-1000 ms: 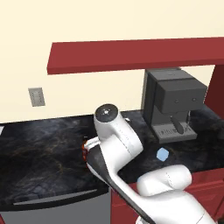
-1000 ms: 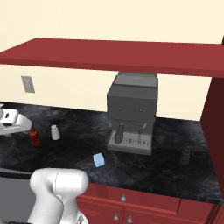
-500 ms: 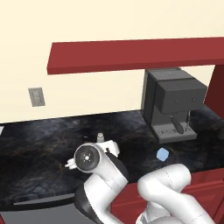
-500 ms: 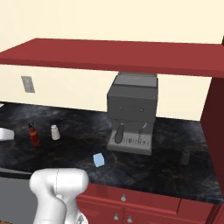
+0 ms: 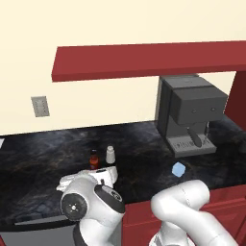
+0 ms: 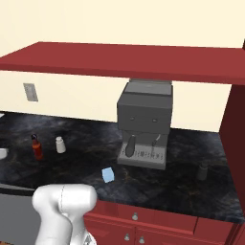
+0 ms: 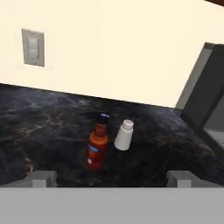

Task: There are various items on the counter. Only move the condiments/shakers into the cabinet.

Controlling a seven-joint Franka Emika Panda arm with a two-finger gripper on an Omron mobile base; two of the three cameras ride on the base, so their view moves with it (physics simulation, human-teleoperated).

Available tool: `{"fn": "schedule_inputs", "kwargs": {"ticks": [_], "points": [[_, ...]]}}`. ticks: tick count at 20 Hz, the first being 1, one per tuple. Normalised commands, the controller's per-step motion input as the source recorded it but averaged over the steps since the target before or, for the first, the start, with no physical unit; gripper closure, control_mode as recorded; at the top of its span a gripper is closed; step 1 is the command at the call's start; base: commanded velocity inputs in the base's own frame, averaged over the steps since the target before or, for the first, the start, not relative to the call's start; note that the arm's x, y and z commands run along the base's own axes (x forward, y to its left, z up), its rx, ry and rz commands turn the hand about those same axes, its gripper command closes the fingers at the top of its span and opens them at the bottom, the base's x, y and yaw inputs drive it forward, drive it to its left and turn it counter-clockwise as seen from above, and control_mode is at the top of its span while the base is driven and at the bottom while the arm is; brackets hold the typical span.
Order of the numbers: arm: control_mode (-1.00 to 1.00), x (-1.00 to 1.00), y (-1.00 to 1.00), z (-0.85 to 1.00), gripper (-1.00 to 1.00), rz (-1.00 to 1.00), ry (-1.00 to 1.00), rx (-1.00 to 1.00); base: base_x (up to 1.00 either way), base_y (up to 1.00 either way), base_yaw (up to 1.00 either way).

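Hand view: claw [image 7: 112,178] spread wide, empty, facing the slim red black-capped sauce bottle [image 7: 97,143]. I'd center on it, avoiding the whitish tapered shaker [image 7: 124,134] just right.

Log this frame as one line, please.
phase: approach | gripper: open, empty | target: red sauce bottle upright on counter | white shaker beside it | cabinet: nothing visible on top

We find even, bright, diffuse rendered light, without glare or blur. We note only faint shadows on the counter [image 5: 43,158]; edges stay undistorted.
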Motion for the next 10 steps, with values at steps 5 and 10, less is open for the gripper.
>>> {"fn": "schedule_inputs", "kwargs": {"ticks": [5,10], "points": [[-1.0,0.24,0.29,-0.02,-1.0,-0.18,-0.19,0.16,0.0,0.0,0.0],[-1.0,0.38,0.2,-0.04,-1.0,-0.17,-0.12,0.12,0.0,0.0,0.0]]}}
